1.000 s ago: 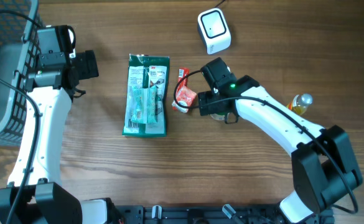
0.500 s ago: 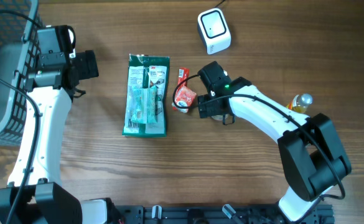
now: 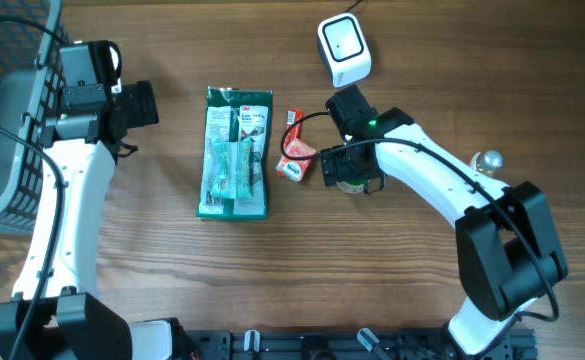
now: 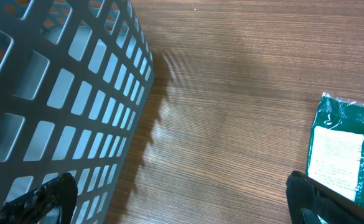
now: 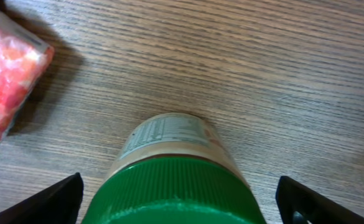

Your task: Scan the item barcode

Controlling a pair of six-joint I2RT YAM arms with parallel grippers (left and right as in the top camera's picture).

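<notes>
A jar with a green ribbed lid and a printed label stands upright on the wooden table. My right gripper hangs right over it, open, one finger on each side of the lid with a gap to each. From overhead the jar is mostly hidden under this gripper. The white barcode scanner sits at the table's far edge, just beyond the right wrist. My left gripper is open over bare wood beside the basket, holding nothing.
A red snack packet lies just left of the jar. A green flat package lies further left. A small bottle stands behind the right forearm. A grey mesh basket fills the far left corner.
The right wrist has swung slightly, first left, then back right toward the scanner, staying over the jar. Its forearm now covers more of the small bottle. The left arm has not moved.
</notes>
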